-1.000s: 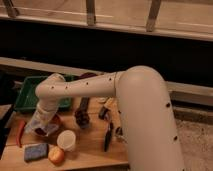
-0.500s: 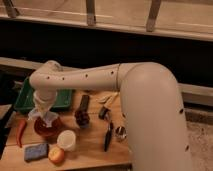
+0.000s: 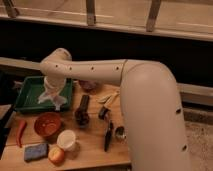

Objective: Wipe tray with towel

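1. Tray [image 3: 27, 95]: the green tray sits at the left rear of the table [image 3: 92, 150], with its floor bare on the left side.
2. Towel [image 3: 53, 98]: the white towel hangs bunched over the right part of the tray. Whether it touches the tray floor cannot be determined.
3. Pincer [image 3: 54, 86]: it sits directly above the towel, over the right side of the tray, and is clamped on the towel's top.
4. Step in hand: placement of the towel on the tray; judged as the start of wiping.
5. Next move: press the towel flat onto the tray floor, then sweep left across the bare area, staying inside the rim.
6. Bystanders, in front and to the right: red bowl [image 3: 48, 124], white cup [image 3: 66, 140], black tool [image 3: 108, 136]. All stand clear of the tray.
7. Change: one second ago the towel hung over the red bowl; half a second ago at the tray's front edge; now it is over the tray interior.
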Robot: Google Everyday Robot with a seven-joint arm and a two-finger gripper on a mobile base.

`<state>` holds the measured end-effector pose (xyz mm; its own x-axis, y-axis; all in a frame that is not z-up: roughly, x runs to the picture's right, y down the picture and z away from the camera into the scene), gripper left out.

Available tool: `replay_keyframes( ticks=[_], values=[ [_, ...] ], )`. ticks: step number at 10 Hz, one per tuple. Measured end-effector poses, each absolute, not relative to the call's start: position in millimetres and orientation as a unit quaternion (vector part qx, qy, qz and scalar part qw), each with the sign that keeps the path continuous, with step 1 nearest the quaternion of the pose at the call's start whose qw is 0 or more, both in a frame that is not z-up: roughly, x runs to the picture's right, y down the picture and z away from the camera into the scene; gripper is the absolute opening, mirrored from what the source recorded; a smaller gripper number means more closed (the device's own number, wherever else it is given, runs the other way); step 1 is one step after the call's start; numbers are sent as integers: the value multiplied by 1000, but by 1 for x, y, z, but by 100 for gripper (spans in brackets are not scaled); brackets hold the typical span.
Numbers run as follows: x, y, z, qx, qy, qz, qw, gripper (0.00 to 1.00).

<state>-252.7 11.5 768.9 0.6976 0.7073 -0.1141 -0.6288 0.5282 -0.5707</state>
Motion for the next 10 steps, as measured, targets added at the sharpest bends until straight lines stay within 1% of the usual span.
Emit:
replay_keyframes(
  ticks=[2, 3, 8, 10],
  values=[
    [-254, -10, 801, -277, -84, 433, 854, 0],
    [-257, -12, 805, -275, -87, 441, 850, 0],
    [-256, -12, 806, -275, -87, 441, 850, 0],
    [-259, -9, 810, -278, -101, 454, 841, 0]
  ],
)
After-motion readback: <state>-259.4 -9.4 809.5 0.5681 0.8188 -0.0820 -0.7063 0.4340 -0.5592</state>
